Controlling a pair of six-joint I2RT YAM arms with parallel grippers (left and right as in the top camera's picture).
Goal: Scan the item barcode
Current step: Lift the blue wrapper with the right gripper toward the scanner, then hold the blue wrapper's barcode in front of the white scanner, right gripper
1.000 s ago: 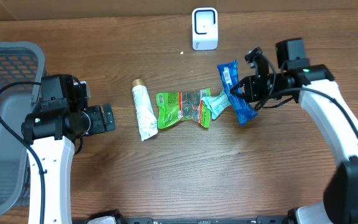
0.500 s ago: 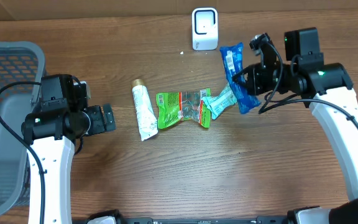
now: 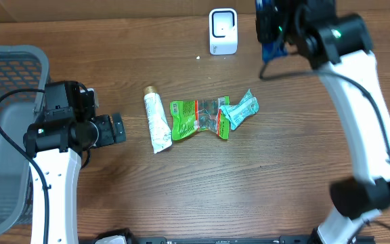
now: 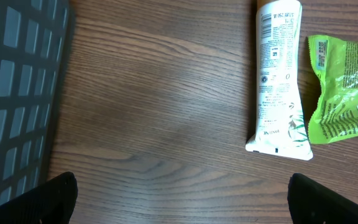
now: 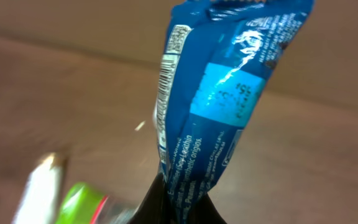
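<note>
Two arms work at the table. Far left of the scanner (image 3: 223, 30) stands a grey basket (image 3: 5, 102). Nearer the scanner, low and left of it, the left gripper (image 3: 117, 127) hovers with jaws spread wide, holding nothing. Below the scanner lie a white tube (image 3: 156, 120), a green packet (image 3: 191, 118) and a teal packet (image 3: 241, 110) in a row. Just right of the scanner, the right gripper (image 3: 271, 30) is clenched on the lower end of the blue packet (image 5: 216, 93), a barcode (image 5: 164, 81) along its edge.

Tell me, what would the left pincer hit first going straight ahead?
Most likely the table, with the white tube lying off to the side of the left pincer's path.
</note>
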